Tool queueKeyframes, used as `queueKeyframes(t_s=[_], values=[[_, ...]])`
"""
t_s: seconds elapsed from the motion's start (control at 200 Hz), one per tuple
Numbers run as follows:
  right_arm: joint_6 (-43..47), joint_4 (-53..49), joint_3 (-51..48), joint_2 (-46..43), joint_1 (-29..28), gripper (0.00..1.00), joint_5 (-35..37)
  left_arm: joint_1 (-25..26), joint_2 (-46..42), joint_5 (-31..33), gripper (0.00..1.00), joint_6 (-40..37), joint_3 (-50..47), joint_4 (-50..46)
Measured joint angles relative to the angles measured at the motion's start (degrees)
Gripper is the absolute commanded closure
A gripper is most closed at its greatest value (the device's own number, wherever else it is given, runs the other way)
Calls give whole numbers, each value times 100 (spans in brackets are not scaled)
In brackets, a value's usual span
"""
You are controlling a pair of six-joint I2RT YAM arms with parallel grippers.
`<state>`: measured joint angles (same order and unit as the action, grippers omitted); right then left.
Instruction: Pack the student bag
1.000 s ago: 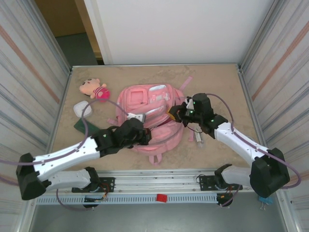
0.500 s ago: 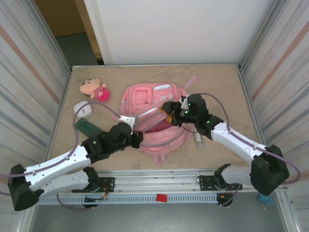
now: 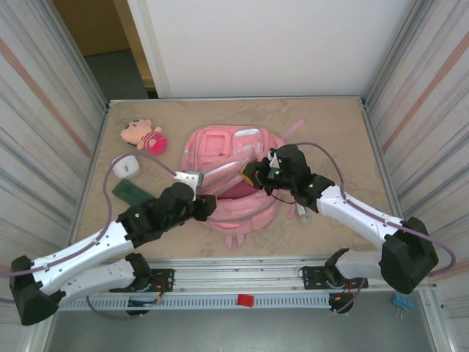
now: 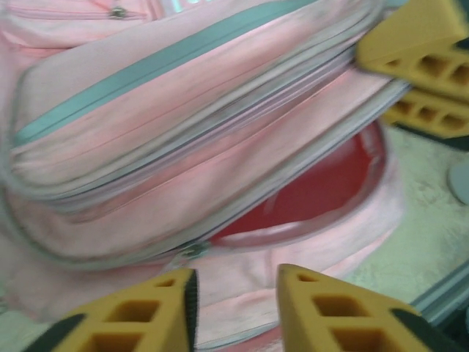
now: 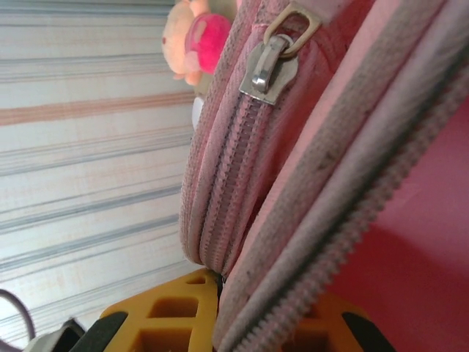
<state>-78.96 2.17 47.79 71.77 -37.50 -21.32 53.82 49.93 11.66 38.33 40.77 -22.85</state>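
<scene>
Sandy table (image 3: 330,125), soft floppy bag (image 3: 220,147): right pincer (image 3: 253,176) nips its zip rim, the likeliest hold; left pincer (image 4: 237,282) half-open, seemingly empty, alongside.

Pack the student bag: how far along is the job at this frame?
Done: the student bag has its main compartment unzipped, red lining showing. In hand: the right gripper pinches the opening's rim; the left gripper is open over the bag, holding nothing. Left: the plush doll, a white item and a dark green item lie on the table beside the bag, not yet packed.
</scene>
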Motion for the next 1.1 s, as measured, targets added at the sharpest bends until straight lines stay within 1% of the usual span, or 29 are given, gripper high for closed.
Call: queueKeyframes(t_s=[0.09,0.235,0.421,0.591,0.621,0.646,0.732,0.852,0.997,1.102], values=[[39,-136,146,35,50,100,-111,-179,-57,-33,49,61,-120,-142],[122,-245,302,136,90,100,-260,-446,7,-380,45,22,-398,-133],[146,-317,413,188,118,100,-376,-728,350,-852,45,-90,-605,146],[144,-356,420,214,129,100,-446,-813,776,-1106,47,-225,-601,549],[144,-363,420,214,140,100,-457,-813,846,-1130,49,-247,-599,612],[144,-365,420,216,144,100,-476,-813,901,-1156,53,-260,-592,662],[149,-387,442,243,188,100,-577,-813,1108,-1224,78,-358,-494,743],[234,-481,595,291,319,100,-726,-813,1364,-1318,100,-518,-291,721],[520,-831,817,293,612,100,-1126,-815,1384,-1303,100,-651,-76,579],[852,-1226,1012,293,933,100,-1513,-933,1176,-1294,100,-697,-35,479]])
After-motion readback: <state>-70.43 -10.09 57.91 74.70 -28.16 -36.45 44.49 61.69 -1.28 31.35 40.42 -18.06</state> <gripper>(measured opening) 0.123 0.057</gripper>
